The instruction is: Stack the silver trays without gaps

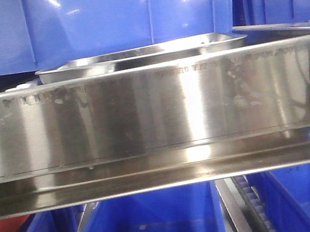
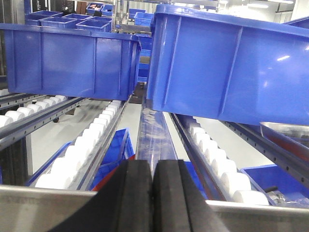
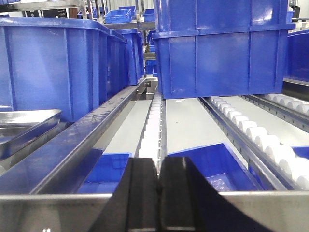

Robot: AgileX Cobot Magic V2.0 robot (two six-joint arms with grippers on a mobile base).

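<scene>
The left gripper (image 2: 153, 169) has its black pads pressed together with only a thin seam between them and nothing held. It shows in front of the brushed-steel shelf rail (image 2: 43, 208); contact cannot be told. The right gripper (image 3: 158, 169) is closed the same way, empty, at the same rail. Just beyond the rail a silver tray (image 1: 139, 56) lies on the shelf, at the right edge of the left wrist view and the left edge of the right. White rollers (image 2: 82, 150) run back under blue plastic bins (image 3: 222, 48).
</scene>
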